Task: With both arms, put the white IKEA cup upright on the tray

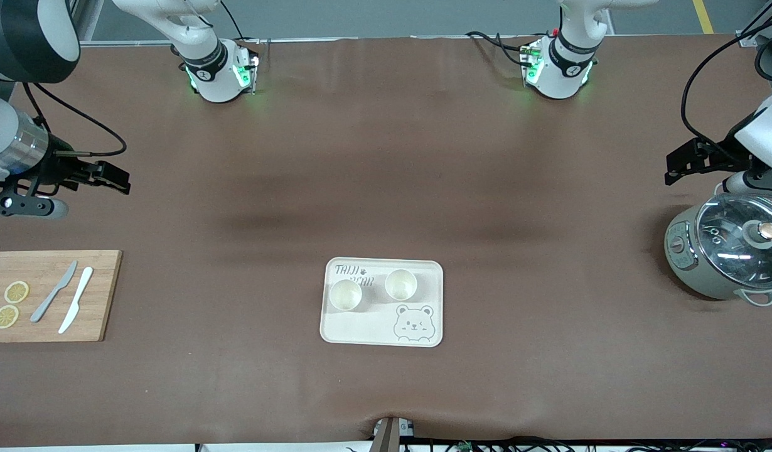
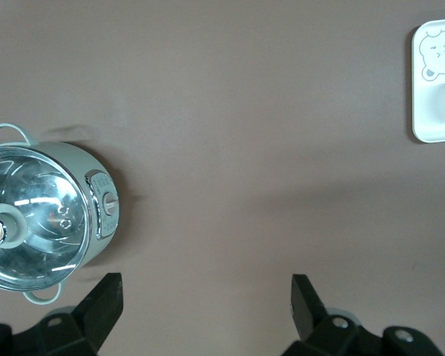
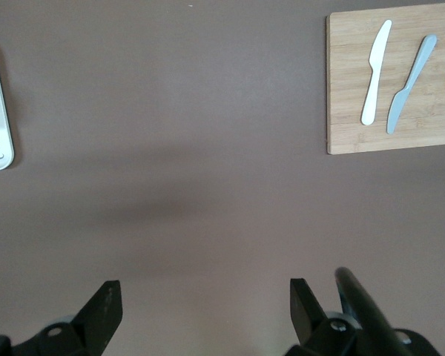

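The brown bench (image 1: 386, 157) carries everything, and both arms are drawn back to its ends, seemingly waiting. The left gripper (image 1: 687, 164) hangs over the bench at the left arm's end, beside and above a grey-green electric pot (image 1: 725, 254) with a glass lid; the left wrist view shows its fingers (image 2: 104, 297) spread wide with nothing between them. The right gripper (image 1: 107, 177) hangs over the bench at the right arm's end, above the stretch just farther from the front camera than the wooden cutting board (image 1: 103, 295); its fingers (image 3: 104, 304) are likewise spread wide and empty. The board holds a grey knife (image 1: 54, 292), a white knife (image 1: 76, 308) and two lemon slices (image 1: 10, 304), none of them part of this job. The cream tray (image 1: 423, 276) lies in the middle, nearer the front camera. On it stand two white cups, one (image 1: 345, 295) toward the right arm's end and the other (image 1: 400, 284) beside it, both upright with their mouths open upward, close to the lettering. With the cups seated inside the rim and both grippers clear, the placement looks finished.
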Robot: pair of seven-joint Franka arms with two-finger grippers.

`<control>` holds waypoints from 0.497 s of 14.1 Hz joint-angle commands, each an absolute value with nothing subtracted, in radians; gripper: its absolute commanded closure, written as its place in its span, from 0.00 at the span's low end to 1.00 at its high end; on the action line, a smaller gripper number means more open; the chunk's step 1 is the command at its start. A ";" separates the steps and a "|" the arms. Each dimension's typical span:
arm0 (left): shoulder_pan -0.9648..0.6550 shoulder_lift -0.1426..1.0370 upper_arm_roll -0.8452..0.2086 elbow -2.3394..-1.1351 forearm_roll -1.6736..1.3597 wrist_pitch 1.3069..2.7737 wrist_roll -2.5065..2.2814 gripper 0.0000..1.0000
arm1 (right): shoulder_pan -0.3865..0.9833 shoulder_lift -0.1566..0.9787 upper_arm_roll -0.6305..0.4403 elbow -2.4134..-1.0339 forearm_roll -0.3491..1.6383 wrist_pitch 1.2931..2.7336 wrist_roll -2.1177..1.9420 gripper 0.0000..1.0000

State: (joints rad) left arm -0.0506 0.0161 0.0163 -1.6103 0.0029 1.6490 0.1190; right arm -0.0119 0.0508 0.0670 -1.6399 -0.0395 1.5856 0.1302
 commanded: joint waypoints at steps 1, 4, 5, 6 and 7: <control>-0.057 0.026 0.018 -1.589 0.011 1.641 0.112 0.00 | -0.031 0.020 0.083 -1.675 -0.051 1.605 0.117 0.00; -0.057 0.026 0.018 -1.589 0.011 1.643 0.112 0.00 | -0.031 0.018 0.083 -1.706 -0.035 1.643 0.130 0.00; -0.057 0.026 0.018 -1.589 0.011 1.641 0.112 0.00 | -0.029 0.020 0.083 -1.706 -0.032 1.646 0.138 0.00; -0.057 0.026 0.018 -1.589 0.011 1.643 0.112 0.00 | -0.028 0.021 0.083 -1.706 -0.017 1.647 0.155 0.00; -0.055 0.026 0.018 -1.589 0.011 1.641 0.112 0.00 | -0.029 0.021 0.084 -1.706 0.000 1.647 0.164 0.00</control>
